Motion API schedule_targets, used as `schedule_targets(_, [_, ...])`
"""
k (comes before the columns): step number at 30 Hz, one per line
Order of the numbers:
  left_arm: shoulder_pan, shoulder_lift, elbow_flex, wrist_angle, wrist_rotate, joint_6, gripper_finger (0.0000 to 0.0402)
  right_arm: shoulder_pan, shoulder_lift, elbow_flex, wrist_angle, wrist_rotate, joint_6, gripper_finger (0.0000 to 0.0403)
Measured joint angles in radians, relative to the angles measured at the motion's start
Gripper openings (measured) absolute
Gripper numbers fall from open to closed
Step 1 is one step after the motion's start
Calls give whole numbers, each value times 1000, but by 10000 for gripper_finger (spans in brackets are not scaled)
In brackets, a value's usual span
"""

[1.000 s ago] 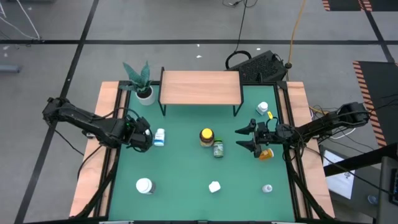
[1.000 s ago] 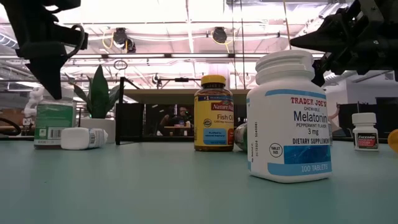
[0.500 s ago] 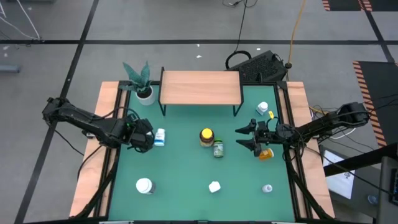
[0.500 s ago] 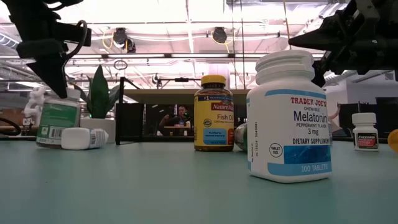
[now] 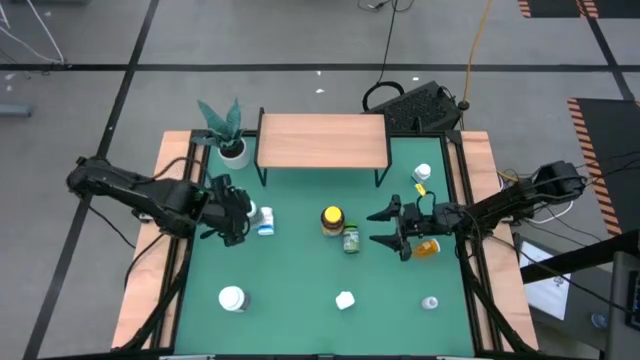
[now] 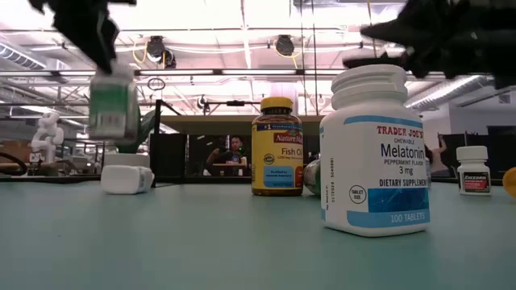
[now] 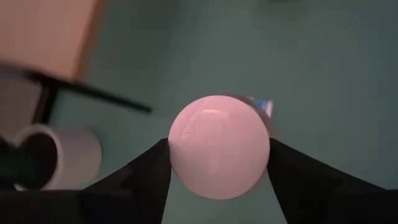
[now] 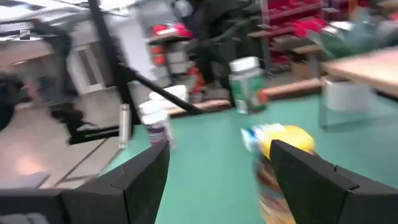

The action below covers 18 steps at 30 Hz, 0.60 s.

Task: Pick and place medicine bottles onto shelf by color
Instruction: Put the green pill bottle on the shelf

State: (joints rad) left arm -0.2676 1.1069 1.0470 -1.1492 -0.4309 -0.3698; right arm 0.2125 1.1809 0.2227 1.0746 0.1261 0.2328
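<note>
Nothing stands on the shelf (image 5: 322, 139) yet, so the sorting is, by my reading, at its very start: one bottle is in hand and every other one is down on the green worktop (image 5: 300, 285). The left pincer (image 5: 237, 211) is closed on a green-labelled white-capped bottle (image 6: 112, 101), which the low view shows lifted clear of the worktop, and the left wrist view shows its round white cap (image 7: 219, 146) clamped between the two dark fingers. Just beside that pincer a small white bottle (image 5: 265, 221) lies on its side. Near the middle stands the amber fish-oil bottle (image 5: 331, 219) with its yellow cap and, close by it, a small green bottle (image 5: 351, 240) lies on its side. The right pincer (image 5: 392, 228) hovers with its jaws wide and nothing between them, close to an orange bottle (image 5: 428, 247) that lies near the right border. Still to be moved as well: a white bottle (image 5: 422, 175) near the right rear corner, a white-capped jar (image 5: 232, 298) at front left, a white bottle (image 5: 345, 300) at front centre and a tiny one (image 5: 429, 302) at front right. A potted plant (image 5: 230, 135) stands beside the shelf's left end
</note>
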Motion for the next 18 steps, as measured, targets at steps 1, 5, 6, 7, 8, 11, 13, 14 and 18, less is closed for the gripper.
schedule_targets(1, [0,0,26,0,0,28,237,-2,11,23,3,-21,-17,274])
schedule_targets(5, [0,0,111,47,-3,146,240,-12,47,121,-28,-84,-70,281])
schedule_targets(6, [0,-1,124,86,-3,188,241,-15,57,147,-47,-96,-83,284])
schedule_targets(7, [0,-1,131,139,-3,234,241,-17,67,176,-72,-105,-95,288])
schedule_targets(8, [0,-1,134,199,-1,282,242,-20,80,207,-99,-105,-110,293])
schedule_targets(11, [0,8,133,372,53,424,242,-31,121,286,-186,-102,-172,310])
schedule_targets(13, [0,34,132,468,84,513,242,-42,148,317,-195,-101,-184,323])
schedule_targets(14, [-1,49,131,500,96,552,242,-48,160,326,-186,-101,-185,330])
schedule_targets(18, [0,114,130,618,146,677,243,-74,179,336,-149,-112,-143,354])
